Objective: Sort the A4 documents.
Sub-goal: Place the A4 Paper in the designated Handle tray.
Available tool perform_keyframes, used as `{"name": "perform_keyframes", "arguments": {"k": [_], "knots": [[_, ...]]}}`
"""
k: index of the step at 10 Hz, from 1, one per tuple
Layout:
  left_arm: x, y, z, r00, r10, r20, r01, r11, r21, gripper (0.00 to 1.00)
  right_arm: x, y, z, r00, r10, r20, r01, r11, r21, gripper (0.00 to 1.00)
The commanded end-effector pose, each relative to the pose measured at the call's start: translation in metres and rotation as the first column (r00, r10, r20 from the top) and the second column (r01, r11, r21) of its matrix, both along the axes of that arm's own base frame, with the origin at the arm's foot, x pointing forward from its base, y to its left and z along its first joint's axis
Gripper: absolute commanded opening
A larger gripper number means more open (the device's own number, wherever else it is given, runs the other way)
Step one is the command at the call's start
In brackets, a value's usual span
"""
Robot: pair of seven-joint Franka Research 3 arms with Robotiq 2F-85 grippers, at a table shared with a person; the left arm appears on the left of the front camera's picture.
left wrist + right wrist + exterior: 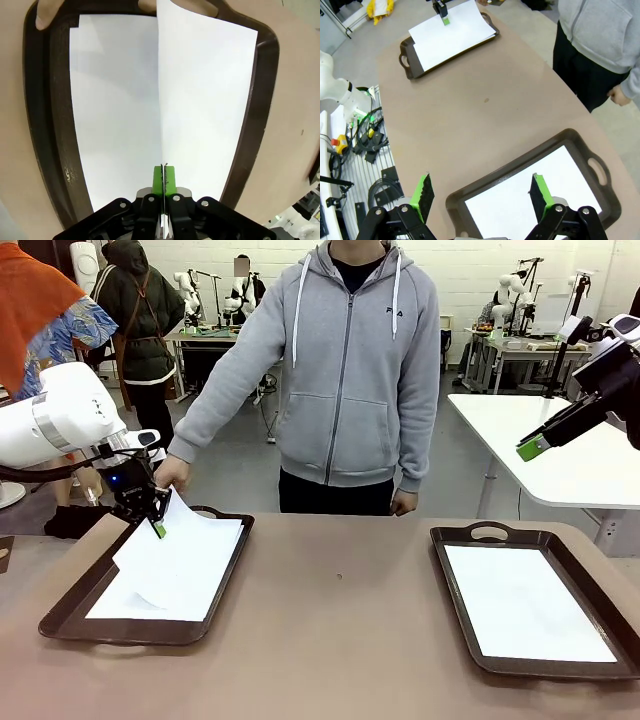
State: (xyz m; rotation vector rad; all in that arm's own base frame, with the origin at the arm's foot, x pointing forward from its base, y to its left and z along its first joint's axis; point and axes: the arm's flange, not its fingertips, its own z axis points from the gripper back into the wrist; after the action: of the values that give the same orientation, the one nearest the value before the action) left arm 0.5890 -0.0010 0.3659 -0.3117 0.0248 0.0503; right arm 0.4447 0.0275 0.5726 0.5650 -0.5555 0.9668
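The A4 documents [165,585] lie stacked in the left tray [70,612] — we see our left gripper [157,527] pinching the top sheet [185,550] by its edge, lifted, while our right gripper [482,192] hangs spread above the right tray [460,635] — another sheet [525,615] lies inside.

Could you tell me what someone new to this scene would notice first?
Probably the left gripper, its jaws shut on the edge of a lifted white sheet over the left tray, with the person's hand at that tray's far end. Next, the right tray holding a flat sheet, and the right gripper hanging above it with jaws open.
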Motion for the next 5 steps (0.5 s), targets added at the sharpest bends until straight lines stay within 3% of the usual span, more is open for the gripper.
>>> {"name": "perform_keyframes", "arguments": {"k": [1, 5], "knots": [[-0.0064, -0.0003, -0.0022, 0.999, 0.037, -0.019, -0.036, 0.999, 0.028, 0.01, 0.0002, 0.0011, -0.0003, 1.000, 0.003, 0.000, -0.003, 1.000, 0.004, 1.00], [-0.0068, -0.0003, -0.0064, 0.998, 0.057, -0.020, -0.056, 0.998, 0.036, 0.01, 0.0002, 0.0011, -0.0003, 1.000, 0.003, 0.000, -0.003, 1.000, 0.004, 1.00]]}}
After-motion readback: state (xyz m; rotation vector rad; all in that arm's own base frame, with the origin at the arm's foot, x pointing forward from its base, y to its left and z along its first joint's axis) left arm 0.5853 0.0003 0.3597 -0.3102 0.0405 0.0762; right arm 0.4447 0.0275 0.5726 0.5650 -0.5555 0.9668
